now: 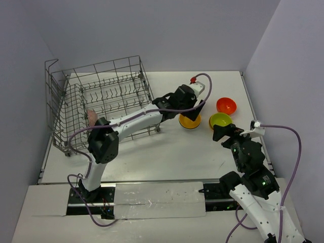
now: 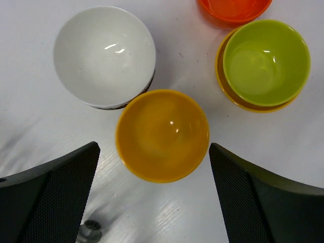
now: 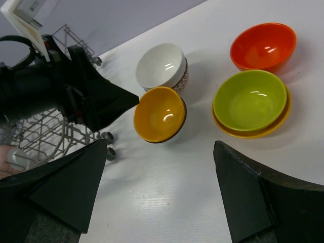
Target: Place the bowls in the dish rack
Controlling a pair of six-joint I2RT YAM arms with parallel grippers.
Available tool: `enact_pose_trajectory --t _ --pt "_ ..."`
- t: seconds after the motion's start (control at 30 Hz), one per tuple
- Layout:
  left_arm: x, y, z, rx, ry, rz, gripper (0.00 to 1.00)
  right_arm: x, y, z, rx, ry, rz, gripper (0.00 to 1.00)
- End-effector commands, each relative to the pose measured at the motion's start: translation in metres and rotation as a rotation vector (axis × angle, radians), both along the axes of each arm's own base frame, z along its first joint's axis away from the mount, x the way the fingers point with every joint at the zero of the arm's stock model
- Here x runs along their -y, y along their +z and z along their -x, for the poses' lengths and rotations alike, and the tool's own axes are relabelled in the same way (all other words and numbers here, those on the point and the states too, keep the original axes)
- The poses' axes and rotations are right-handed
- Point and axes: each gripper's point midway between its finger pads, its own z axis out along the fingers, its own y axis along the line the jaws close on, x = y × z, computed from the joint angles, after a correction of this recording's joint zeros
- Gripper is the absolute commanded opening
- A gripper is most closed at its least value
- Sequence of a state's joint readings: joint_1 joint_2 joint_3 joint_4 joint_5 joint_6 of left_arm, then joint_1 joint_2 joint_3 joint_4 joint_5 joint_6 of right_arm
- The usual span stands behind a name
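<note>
The grey wire dish rack stands at the back left, with a pinkish bowl at its near edge. My left gripper is open and empty, hovering over an orange bowl, one finger on each side of it. A white bowl sits on a dark speckled one just behind. A lime green bowl is nested in another orange bowl, and a red bowl lies beyond. My right gripper is open and empty, on the near side of the lime green bowl and orange bowl.
The rack's near right corner and its small wheels lie just left of the orange bowl. The left arm stretches across in front of the rack. Side walls close the table on the left and right.
</note>
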State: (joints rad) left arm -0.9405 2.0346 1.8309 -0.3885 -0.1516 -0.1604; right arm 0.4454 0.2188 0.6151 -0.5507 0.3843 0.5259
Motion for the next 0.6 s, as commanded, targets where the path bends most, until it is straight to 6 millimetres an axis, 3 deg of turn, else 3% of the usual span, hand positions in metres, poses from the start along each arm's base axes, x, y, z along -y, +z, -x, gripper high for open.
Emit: enact_pose_trajectory --t 0.0,0.13,0.3,0.57 --pt "0.015 0.022 -0.013 0.034 0.061 0.074 0.95 0.011 0.007 0.0 -0.013 -0.079 -0.029 0.93" --pt "0.02 0.008 -0.028 0.082 0.089 0.056 0.93 0.008 -0.001 -0.003 -0.033 -0.077 -0.036 0.93" --pt "0.028 0.007 -0.044 0.136 0.086 0.037 0.9 0.0 -0.006 -0.008 -0.054 -0.051 -0.044 0.92" --pt "0.051 -0.007 -0.011 -0.032 0.072 0.145 0.82 0.004 -0.01 -0.011 -0.069 -0.086 -0.043 0.92"
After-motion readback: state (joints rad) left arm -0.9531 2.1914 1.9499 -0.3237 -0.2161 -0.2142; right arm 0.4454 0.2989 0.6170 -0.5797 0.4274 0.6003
